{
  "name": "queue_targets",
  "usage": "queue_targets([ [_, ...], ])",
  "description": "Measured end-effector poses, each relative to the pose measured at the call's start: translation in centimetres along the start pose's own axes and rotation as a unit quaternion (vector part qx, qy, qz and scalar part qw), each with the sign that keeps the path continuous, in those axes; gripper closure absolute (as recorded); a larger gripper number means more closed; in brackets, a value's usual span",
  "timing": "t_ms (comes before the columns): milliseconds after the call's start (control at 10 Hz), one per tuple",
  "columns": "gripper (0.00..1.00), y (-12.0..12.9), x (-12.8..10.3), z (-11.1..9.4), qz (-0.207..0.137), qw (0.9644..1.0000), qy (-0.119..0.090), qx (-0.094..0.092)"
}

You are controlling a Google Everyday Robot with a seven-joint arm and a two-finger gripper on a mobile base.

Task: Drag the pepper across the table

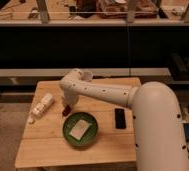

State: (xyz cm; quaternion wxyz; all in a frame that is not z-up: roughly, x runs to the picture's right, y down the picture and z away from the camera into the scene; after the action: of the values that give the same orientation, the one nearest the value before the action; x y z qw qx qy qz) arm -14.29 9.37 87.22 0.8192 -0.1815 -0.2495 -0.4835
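Observation:
The pepper [66,110] is a small dark red stub above the light wooden table [43,140], just left of the green plate [81,131]. My gripper [67,103] hangs from the white arm and holds the pepper. The pepper shows only in part below the wrist.
A white bottle [42,106] lies on its side at the table's left. The green plate holds a pale square item. A black phone [120,118] lies right of the plate. A small white cup [87,75] stands at the table's back edge. A long dark bench runs behind.

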Motion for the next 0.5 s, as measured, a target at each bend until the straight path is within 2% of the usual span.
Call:
queue_targets([
  [200,1.00,1.1,1.4,0.9,0.027,0.9996,-0.005,-0.003],
  [500,1.00,1.8,3.8,1.8,0.046,0.9989,-0.005,0.000],
])
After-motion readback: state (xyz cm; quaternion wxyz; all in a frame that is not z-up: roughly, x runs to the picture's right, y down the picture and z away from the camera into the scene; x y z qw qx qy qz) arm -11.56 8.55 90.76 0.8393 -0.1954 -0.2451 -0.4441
